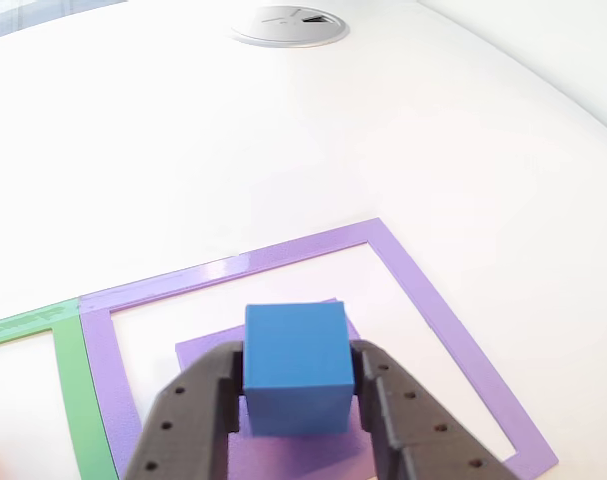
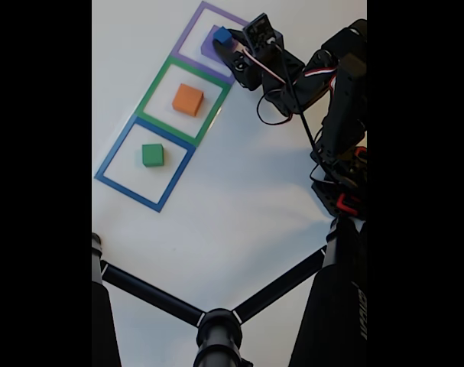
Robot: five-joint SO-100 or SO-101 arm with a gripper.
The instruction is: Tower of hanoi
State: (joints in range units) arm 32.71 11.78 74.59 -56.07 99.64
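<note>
My two black fingers (image 1: 198,420) close on either side of the small blue cube (image 1: 296,367), gripping it directly over the flat purple block (image 1: 208,352), which lies inside the purple square outline (image 1: 438,310). In the fixed view my arm (image 2: 331,92) reaches leftward across the white table (image 2: 232,214), bent at the elbow, with the gripper (image 2: 230,47) at the purple outline. The orange block (image 2: 188,99) sits in the green outline (image 2: 157,84) and the green block (image 2: 152,155) in the blue outline (image 2: 113,160).
</note>
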